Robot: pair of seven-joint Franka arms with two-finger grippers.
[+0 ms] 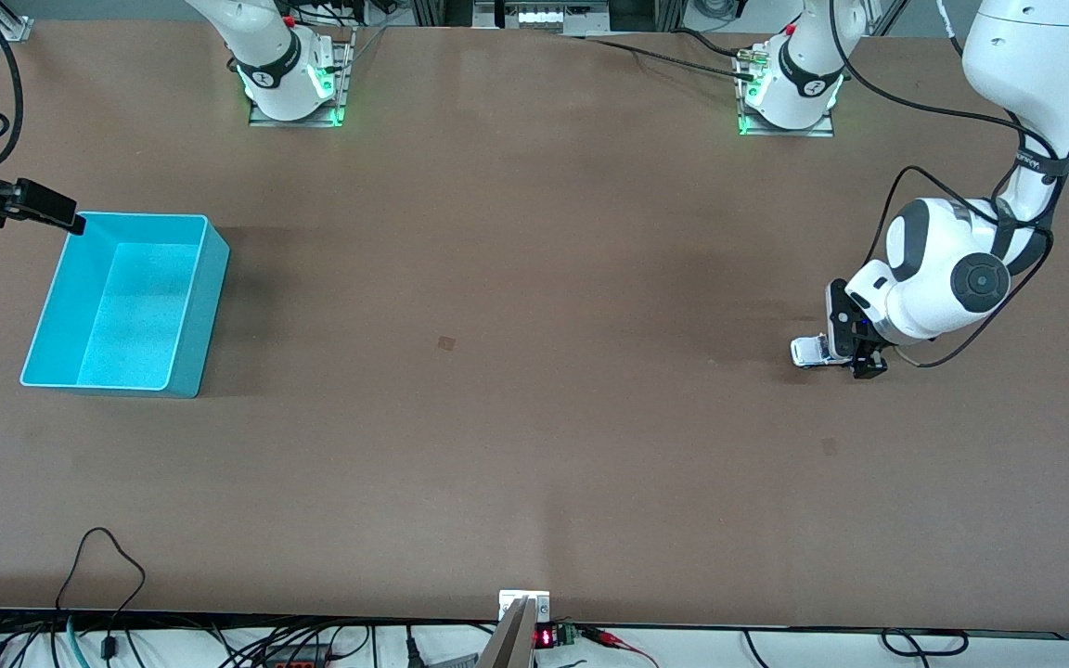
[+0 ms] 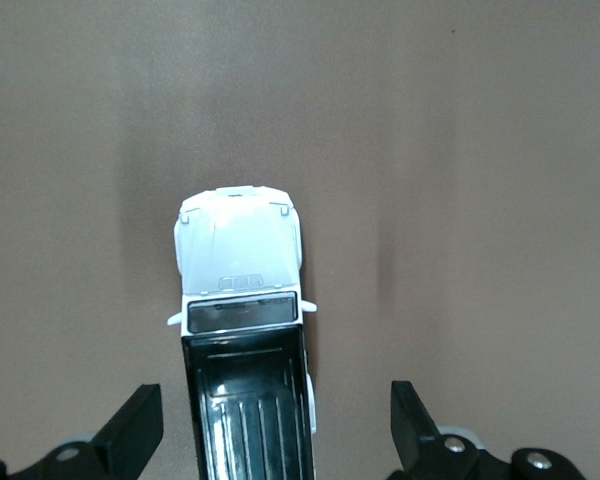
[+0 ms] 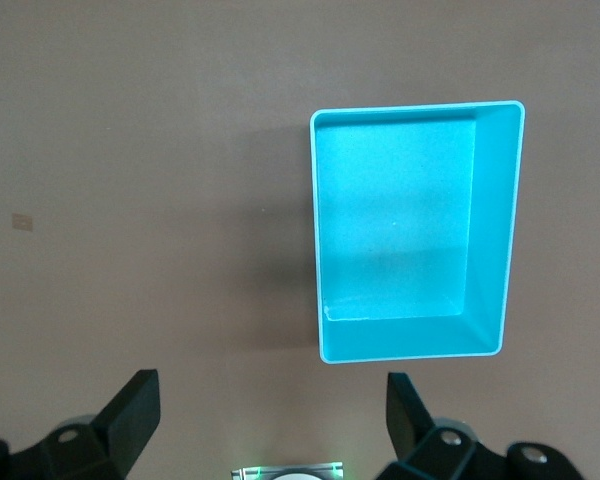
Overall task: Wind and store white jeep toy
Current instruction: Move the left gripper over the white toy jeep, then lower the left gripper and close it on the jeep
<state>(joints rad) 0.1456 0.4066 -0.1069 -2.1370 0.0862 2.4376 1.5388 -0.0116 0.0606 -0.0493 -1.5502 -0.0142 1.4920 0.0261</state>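
The white jeep toy (image 1: 808, 351) stands on the brown table at the left arm's end, with its white hood and black ribbed roof (image 2: 242, 300) seen from above. My left gripper (image 1: 847, 345) is down at the jeep's roof end, open. Its two black fingers straddle the roof with a gap on each side and touch nothing (image 2: 275, 420). My right gripper (image 1: 61, 215) hangs open and empty at the right arm's end, above the table by a corner of the teal bin (image 1: 205, 315). That bin (image 3: 495, 220) is empty.
Both arm bases (image 1: 293, 83) (image 1: 790, 93) stand along the table's edge farthest from the front camera. Cables and a small white mount (image 1: 523, 603) line the edge nearest that camera. A small dark mark (image 1: 446, 343) lies mid-table.
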